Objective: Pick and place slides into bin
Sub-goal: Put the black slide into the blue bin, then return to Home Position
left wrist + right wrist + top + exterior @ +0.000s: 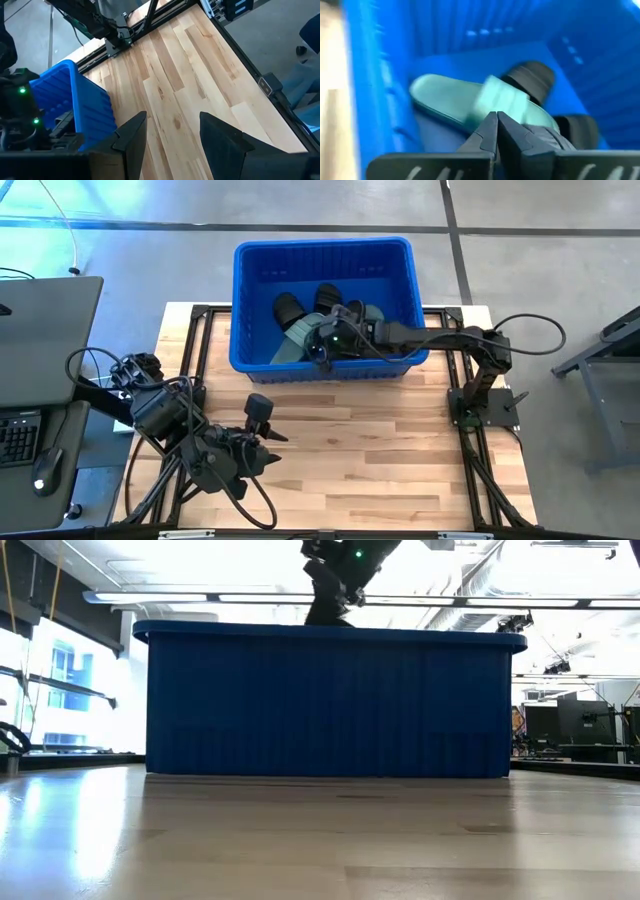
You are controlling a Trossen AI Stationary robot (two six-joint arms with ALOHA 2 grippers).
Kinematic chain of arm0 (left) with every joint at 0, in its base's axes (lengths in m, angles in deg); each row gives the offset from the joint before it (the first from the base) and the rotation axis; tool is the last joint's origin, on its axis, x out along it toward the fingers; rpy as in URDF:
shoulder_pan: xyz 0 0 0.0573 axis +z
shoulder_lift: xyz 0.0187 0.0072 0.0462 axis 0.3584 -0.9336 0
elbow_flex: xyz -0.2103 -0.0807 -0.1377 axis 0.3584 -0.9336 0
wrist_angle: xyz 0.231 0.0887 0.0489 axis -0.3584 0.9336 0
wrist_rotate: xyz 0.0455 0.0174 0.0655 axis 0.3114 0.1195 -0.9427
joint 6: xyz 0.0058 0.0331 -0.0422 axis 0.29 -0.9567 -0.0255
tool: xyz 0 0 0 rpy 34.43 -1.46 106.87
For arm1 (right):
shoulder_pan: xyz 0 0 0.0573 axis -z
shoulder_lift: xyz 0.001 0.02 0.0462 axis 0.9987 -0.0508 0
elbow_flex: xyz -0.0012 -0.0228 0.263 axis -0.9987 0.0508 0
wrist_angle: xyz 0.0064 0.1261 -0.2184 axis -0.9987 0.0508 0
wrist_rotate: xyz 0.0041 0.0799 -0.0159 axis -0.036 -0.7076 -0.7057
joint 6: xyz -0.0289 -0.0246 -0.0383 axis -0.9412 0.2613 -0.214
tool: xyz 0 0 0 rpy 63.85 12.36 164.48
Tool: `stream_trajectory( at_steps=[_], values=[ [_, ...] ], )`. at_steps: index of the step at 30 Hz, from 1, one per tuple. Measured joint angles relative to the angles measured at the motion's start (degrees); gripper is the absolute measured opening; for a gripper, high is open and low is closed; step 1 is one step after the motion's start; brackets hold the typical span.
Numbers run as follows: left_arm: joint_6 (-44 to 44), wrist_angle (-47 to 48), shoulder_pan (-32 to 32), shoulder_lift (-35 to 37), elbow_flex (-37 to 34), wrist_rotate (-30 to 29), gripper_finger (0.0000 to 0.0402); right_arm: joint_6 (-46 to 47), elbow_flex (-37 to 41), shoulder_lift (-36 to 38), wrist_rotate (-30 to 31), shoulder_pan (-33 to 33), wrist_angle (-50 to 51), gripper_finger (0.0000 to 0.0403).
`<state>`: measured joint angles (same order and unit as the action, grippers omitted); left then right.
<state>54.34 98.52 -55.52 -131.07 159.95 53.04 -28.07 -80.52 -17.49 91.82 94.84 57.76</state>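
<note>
The task looks close to finished, if not finished: the slides (320,320) lie in the bin (400,252), which stands at the far middle of the tabletop (380,450); no slide shows anywhere on the bare wood in the high view, nor on the stretch that the low view and the left wrist view cover. How many are inside I cannot count; the high view gives at least two black ones and a sage-green one, partly hidden under the right arm.

The right gripper (496,125) hangs inside the bin, just above the pile, its fingers pressed together with nothing between them. The left gripper (170,131) waits over the near left of the tabletop, its fingers parted about halfway and empty. What seems left is for the right arm to lift clear of the bin.

The right wrist view alone shows the green slide (470,102) closely, lying on the bin floor with a black slide (532,77) beyond it and another black one beside it; the low view shows none of this, only the bin's blue wall and the right arm dipping in from above; the high view alone shows both arms at once and the whole tabletop; the left wrist view shows a corner of the bin and bare planks.
</note>
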Motion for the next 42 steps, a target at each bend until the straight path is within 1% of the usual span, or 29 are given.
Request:
stream_trajectory(
  at_steps=[3, 5, 8, 10, 12, 16, 21, 23, 26, 28, 29, 31, 34, 36, 39, 42],
  values=[
    [0.0, 0.1, 0.0, 0.0, 0.0, 0.0, 0.0168, -1.3, 0.0, 0.0, -3.8, -0.3, -1.7, 0.0],
    [0.0, 0.1, 0.0, 0.0, 0.0, 0.0, 0.0168, -4.4, 0.0, 0.0, -6.6, -0.8, -3.4, 0.0],
    [0.0, 0.1, 0.0, 0.0, 0.0, 0.0, 0.0168, -9.0, 0.0, 0.0, -13.7, -1.4, -6.8, 0.0],
    [0.0, 0.1, 0.0, 0.0, 0.0, 0.0, 0.0168, -8.8, 0.0, 0.0, -15.5, -2.0, -9.7, 0.0],
    [0.0, 0.1, 0.0, 0.0, 0.0, 0.0, 0.0168, -8.9, 0.0, 0.0, -15.4, -2.8, -12.2, 0.0],
    [0.5, 0.1, 0.0, 0.0, 0.0, 0.0, 0.0168, -14.0, -0.1, 0.0, -12.6, -5.4, -14.7, 0.0],
    [3.8, 1.1, 0.0, 0.0, 0.0, 0.4, 0.0168, -16.3, -2.8, 1.3, -3.2, -11.9, -13.1, 0.0],
    [3.9, 3.5, 0.0, 0.0, 0.0, 3.5, 0.0168, -15.9, -4.3, 3.0, -0.6, -15.1, -10.5, 0.0],
    [4.6, 8.6, -0.6, 0.0, 0.0, 4.4, 0.0168, -10.8, -6.6, 6.0, 2.8, -20.1, -4.7, 0.0],
    [6.9, 11.1, -1.1, 0.0, 0.0, 4.5, 0.0168, -6.9, -7.3, 7.8, 4.5, -23.1, 0.3, 0.0],
    [8.6, 12.0, -1.2, 0.0, 0.0, 4.4, 0.0168, -4.3, -7.7, 8.7, 4.6, -24.5, 2.7, 0.0],
    [11.8, 12.7, -1.7, 0.0, -0.1, 3.5, 0.0168, 4.0, -7.8, 10.7, 4.4, -26.9, 9.1, 0.0],
    [13.8, 13.0, -3.5, 0.0, -0.5, -2.3, 0.0168, 17.1, -7.9, 13.7, 3.9, -30.7, 19.5, 0.0],
    [17.4, 13.6, -5.8, 0.1, -0.5, -6.2, 0.0168, 23.5, -7.2, 15.3, 5.0, -33.8, 25.3, 0.0],
    [20.7, 13.6, -10.2, 0.2, -0.5, -9.4, 0.0168, 30.0, -3.5, 17.8, 12.2, -39.5, 28.3, 0.0],
    [26.0, 13.5, -14.8, 0.3, -2.8, -13.8, 0.0168, 34.8, 3.6, 20.4, 19.2, -45.9, 24.8, 0.0]
  ],
)
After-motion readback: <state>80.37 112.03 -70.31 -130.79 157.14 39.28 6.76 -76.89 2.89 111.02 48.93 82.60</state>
